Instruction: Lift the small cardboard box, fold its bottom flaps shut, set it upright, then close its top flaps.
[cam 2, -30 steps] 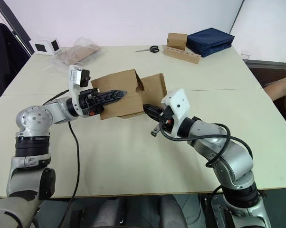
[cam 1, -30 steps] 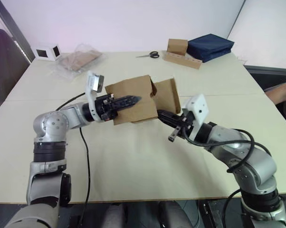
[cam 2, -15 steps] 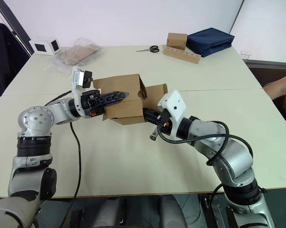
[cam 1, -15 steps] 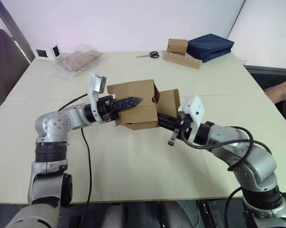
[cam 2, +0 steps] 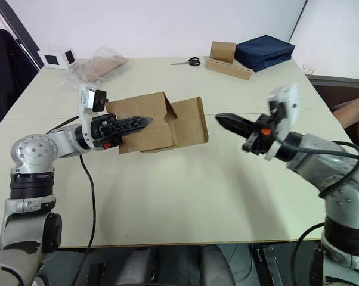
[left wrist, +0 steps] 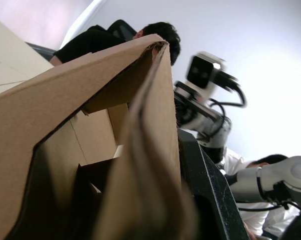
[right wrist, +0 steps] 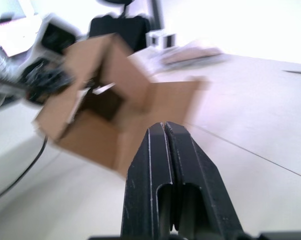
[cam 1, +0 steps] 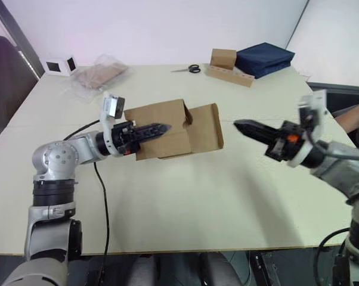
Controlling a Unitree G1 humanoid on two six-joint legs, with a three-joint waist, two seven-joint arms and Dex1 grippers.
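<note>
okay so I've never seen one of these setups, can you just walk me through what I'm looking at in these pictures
This is a humanoid robot with two arms, each ending in a two-fingered black end effector. Two pictures come from cameras in its head, looking down over a pale table. The other two come from cameras on its wrists, looking along the fingers.

The left end effector is shut on a wall of the small cardboard box, holding it above the table with one flap hanging open. The right end effector is shut, holds nothing and sits apart from the box.

At the table's far side lie scissors, a tan box, a dark blue bag, a plastic bag and a white cube.
</note>
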